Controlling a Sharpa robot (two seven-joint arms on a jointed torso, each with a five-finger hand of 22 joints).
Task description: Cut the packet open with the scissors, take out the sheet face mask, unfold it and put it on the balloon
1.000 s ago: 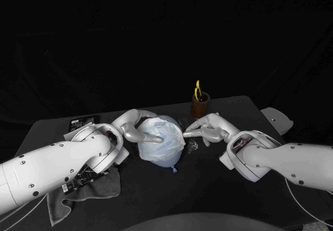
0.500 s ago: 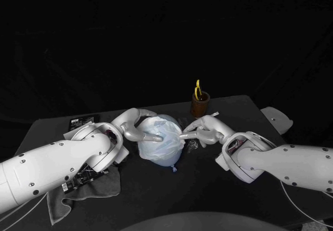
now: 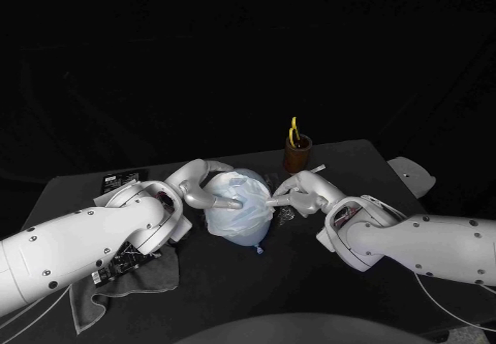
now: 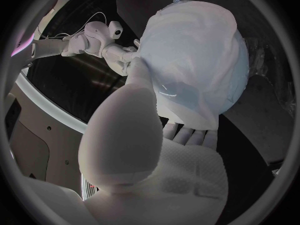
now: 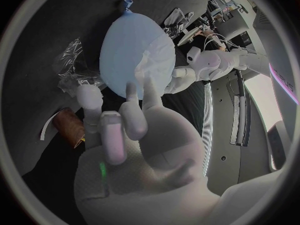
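The pale blue round rubber balloon (image 3: 246, 233) wears a thin, translucent white sheet face mask (image 3: 236, 202). At the back, just right of centre, a brown cylindrical holder (image 3: 297, 158) carries yellow-handled scissors (image 3: 294, 132). A plain dark grey cloth (image 3: 126, 283) lies near left on the matte black table (image 3: 310, 287).

The worktop (image 3: 310, 287) is a matte black slab taking up the lower half of the head view, its far edge running across the middle of the picture and its far right corner rounded. Behind and around that far edge hangs a black backdrop (image 3: 248, 72), seemingly dark cloth with faint creases, closing off the whole upper half from side to side. Light falls mostly on the middle of the worktop, while its edges and the backdrop stay deep in shadow.
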